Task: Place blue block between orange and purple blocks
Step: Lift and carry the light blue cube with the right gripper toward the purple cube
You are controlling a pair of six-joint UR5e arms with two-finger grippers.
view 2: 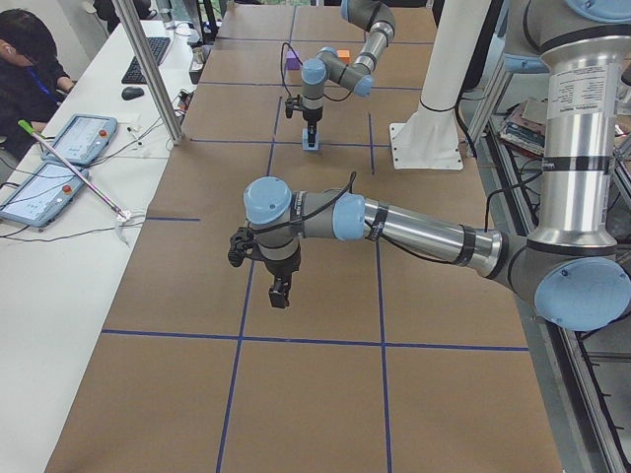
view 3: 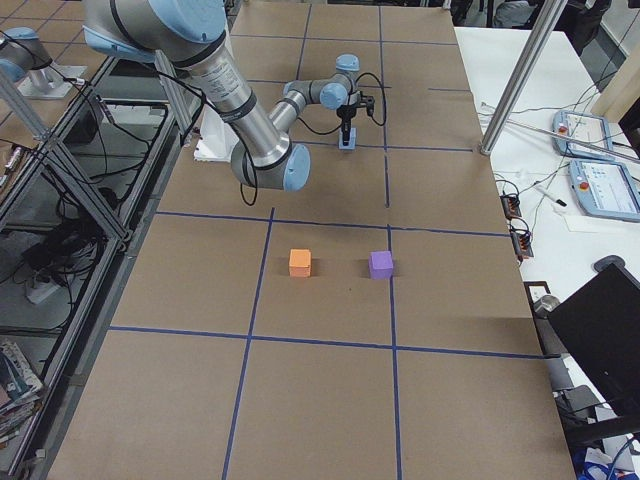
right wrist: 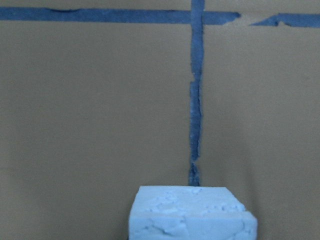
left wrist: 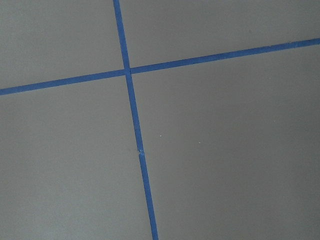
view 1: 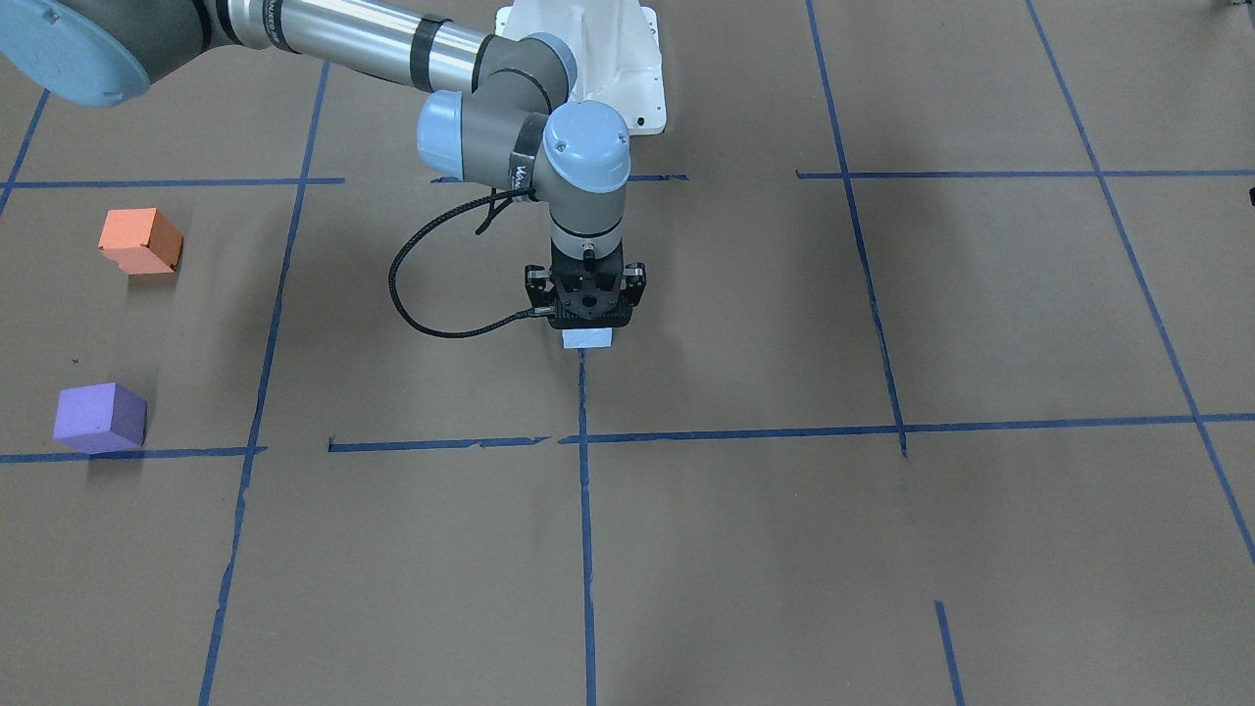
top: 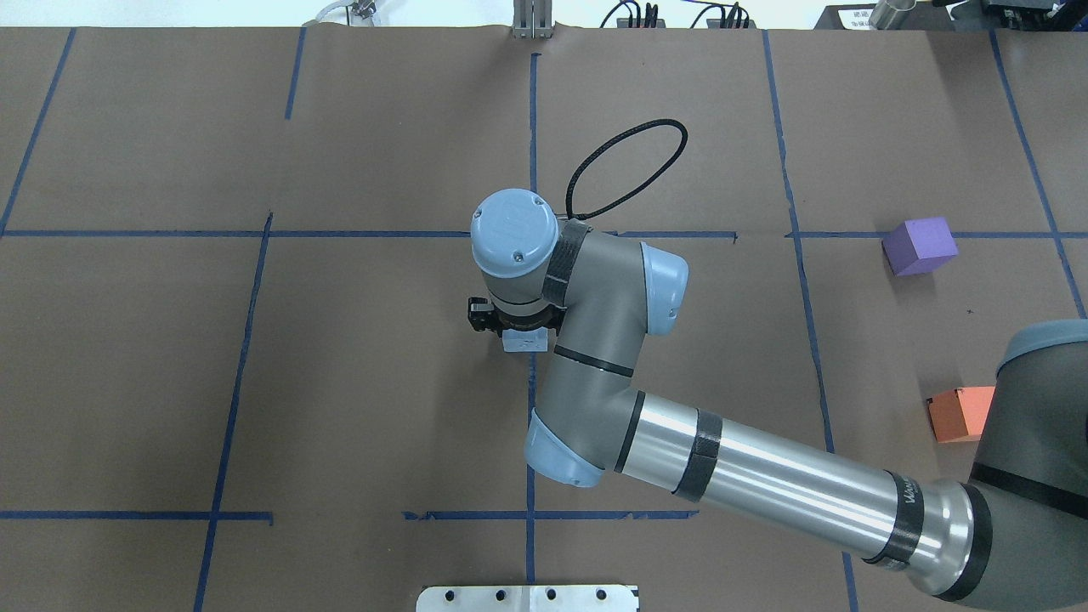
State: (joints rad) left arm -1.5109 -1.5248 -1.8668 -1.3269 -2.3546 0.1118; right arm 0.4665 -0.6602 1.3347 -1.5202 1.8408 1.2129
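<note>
The pale blue block sits at the table's middle on a blue tape line, directly under my right gripper, which points straight down and is closing on it. The block fills the bottom of the right wrist view; the fingers do not show there. The orange block and the purple block stand apart from each other far off on my right side, with bare table between them. My left gripper hangs above the table at my left end; I cannot tell whether it is open or shut.
Blue tape lines divide the brown paper table into squares. The right arm's black cable loops beside the wrist. An operator's desk with tablets runs along the far side of the table.
</note>
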